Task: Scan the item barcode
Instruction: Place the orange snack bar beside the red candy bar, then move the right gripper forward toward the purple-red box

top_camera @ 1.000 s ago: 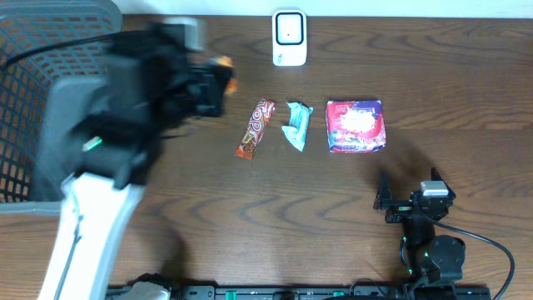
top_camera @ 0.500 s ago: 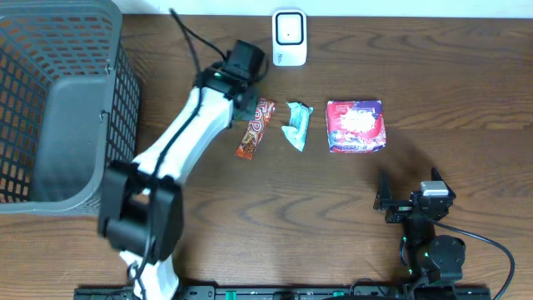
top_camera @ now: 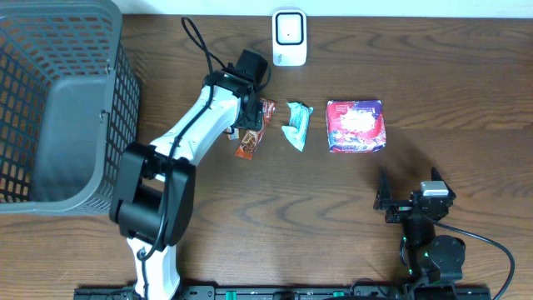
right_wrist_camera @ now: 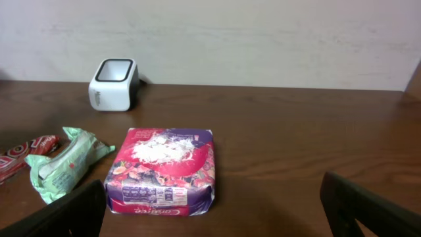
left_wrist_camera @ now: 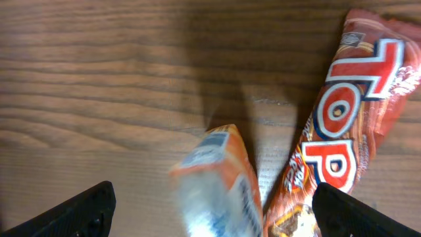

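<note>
Plainly, a dark wood-grain table (top_camera: 466, 83) meets a pale wall (right_wrist_camera: 263, 33). A red wrapper (left_wrist_camera: 348, 118) reads "TOP". Just beside it, between the left gripper's (left_wrist_camera: 210, 201) wide-spread jaws, is a blurred orange packet (left_wrist_camera: 214, 164), seemingly loose. The right gripper (right_wrist_camera: 214, 187) gapes empty, facing a purple box (right_wrist_camera: 164, 168).

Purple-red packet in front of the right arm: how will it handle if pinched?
The purple-red packet looks boxy and sits flat, so it probably won't roll or tip. Its film wrap may be slippery and likely dents under a pinch.
</note>
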